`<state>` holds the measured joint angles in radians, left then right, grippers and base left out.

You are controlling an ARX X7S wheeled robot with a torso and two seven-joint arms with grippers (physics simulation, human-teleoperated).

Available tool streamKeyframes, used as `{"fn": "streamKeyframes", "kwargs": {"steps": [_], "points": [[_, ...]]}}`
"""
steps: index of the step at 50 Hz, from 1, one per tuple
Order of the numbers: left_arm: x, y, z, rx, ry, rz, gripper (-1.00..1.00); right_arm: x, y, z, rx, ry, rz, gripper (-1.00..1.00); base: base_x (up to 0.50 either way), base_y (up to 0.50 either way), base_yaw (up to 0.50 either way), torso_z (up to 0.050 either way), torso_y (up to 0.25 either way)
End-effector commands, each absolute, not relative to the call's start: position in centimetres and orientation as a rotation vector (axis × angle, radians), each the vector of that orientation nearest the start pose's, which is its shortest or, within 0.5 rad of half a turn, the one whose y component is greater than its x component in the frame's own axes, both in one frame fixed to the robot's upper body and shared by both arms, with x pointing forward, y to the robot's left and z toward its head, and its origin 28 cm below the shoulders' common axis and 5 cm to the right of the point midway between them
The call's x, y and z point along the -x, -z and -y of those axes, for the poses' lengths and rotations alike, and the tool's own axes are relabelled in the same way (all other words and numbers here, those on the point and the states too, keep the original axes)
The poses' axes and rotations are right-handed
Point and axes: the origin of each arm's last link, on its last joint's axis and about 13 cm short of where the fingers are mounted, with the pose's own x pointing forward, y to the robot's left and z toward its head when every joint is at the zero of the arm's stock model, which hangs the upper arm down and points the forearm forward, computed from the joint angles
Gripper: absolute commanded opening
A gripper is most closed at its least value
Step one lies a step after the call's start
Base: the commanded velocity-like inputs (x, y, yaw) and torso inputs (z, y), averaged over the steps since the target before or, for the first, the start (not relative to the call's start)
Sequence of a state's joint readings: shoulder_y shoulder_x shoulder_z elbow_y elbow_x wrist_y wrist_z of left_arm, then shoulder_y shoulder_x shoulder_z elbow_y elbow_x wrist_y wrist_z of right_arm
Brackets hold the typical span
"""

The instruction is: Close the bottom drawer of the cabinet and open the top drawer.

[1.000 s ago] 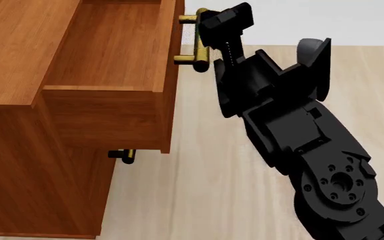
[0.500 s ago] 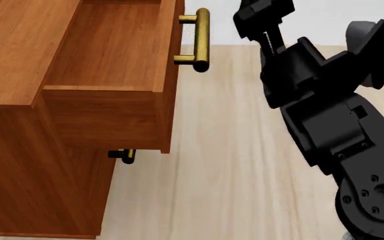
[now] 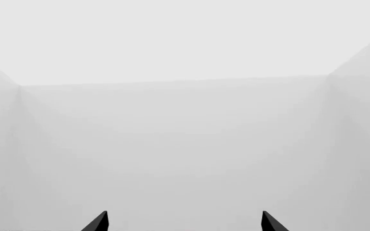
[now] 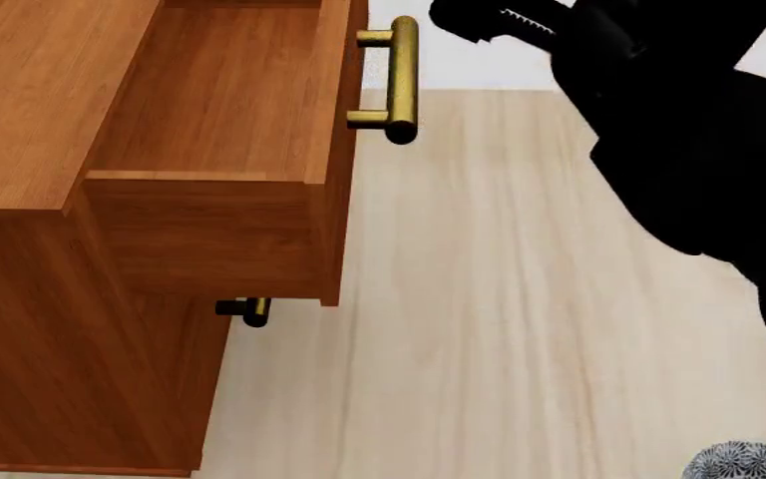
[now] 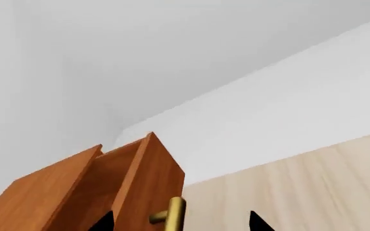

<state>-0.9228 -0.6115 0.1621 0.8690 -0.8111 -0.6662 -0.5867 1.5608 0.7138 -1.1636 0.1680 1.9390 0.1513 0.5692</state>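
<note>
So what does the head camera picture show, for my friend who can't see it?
The cabinet has its top drawer pulled open and empty, brass handle sticking out. A black robot arm is lifted beside it, touching nothing, over pale floor.

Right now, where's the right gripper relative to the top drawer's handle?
In the head view the right gripper sits at the top edge, apart from the brass handle of the pulled-out top drawer, on the side away from the cabinet.

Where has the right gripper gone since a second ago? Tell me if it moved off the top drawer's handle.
Yes. The right gripper has left the handle and drawn back, up and to the right of it; the top drawer is open.
</note>
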Motion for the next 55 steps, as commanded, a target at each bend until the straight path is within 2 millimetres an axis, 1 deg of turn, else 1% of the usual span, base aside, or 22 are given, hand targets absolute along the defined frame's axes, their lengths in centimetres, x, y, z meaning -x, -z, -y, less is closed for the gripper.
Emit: {"fn": "streamKeyframes", "kwargs": {"steps": [1, 3, 4, 6, 7, 12, 24, 31, 35, 47, 55], "points": [[-20.4, -31.3, -22.3, -0.059, 0.122, 0.842, 1.00, -32.5, -36.4, 12.4, -0.286, -0.208, -0.064, 1.00, 0.00, 0.00, 0.00, 0.000, 0.000], [-20.4, -31.3, -22.3, -0.059, 0.122, 0.843, 1.00, -32.4, -36.7, 12.4, -0.271, -0.200, -0.056, 1.00, 0.00, 0.00, 0.00, 0.000, 0.000], [-20.4, -31.3, -22.3, -0.059, 0.122, 0.842, 1.00, -32.3, -37.3, 12.4, -0.241, -0.201, -0.056, 1.00, 0.00, 0.00, 0.00, 0.000, 0.000], [-20.4, -31.3, -22.3, -0.058, 0.121, 0.841, 1.00, -32.2, -37.8, 12.4, -0.232, -0.212, -0.061, 1.00, 0.00, 0.00, 0.00, 0.000, 0.000], [-20.4, -31.3, -22.4, -0.057, 0.120, 0.842, 1.00, -32.0, -38.0, 12.3, -0.197, -0.229, -0.076, 1.00, 0.00, 0.00, 0.00, 0.000, 0.000], [-20.4, -31.3, -22.5, -0.056, 0.117, 0.842, 1.00, -31.8, -38.6, 12.0, -0.170, -0.251, -0.093, 1.00, 0.00, 0.00, 0.00, 0.000, 0.000], [-20.4, -31.3, -22.4, -0.055, 0.120, 0.845, 1.00, -32.2, -40.5, 10.7, 0.004, -0.339, -0.193, 1.00, 0.00, 0.00, 0.00, 0.000, 0.000], [-20.3, -31.5, -22.5, -0.051, 0.121, 0.849, 1.00, -32.5, -42.0, 10.1, 0.079, -0.341, -0.227, 1.00, 0.00, 0.00, 0.00, 0.000, 0.000], [-20.2, -31.4, -22.6, -0.051, 0.118, 0.849, 1.00, -32.6, -42.6, 9.8, 0.089, -0.338, -0.231, 1.00, 0.00, 0.00, 0.00, 0.000, 0.000], [-20.2, -31.3, -22.7, -0.048, 0.117, 0.845, 1.00, -33.9, -44.0, 8.5, 0.147, -0.342, -0.256, 1.00, 0.00, 0.00, 0.00, 0.000, 0.000], [-20.3, -30.9, -22.8, -0.050, 0.114, 0.838, 1.00, -35.5, -43.8, 7.4, 0.187, -0.350, -0.298, 1.00, 0.00, 0.00, 0.00, 0.000, 0.000]]}}
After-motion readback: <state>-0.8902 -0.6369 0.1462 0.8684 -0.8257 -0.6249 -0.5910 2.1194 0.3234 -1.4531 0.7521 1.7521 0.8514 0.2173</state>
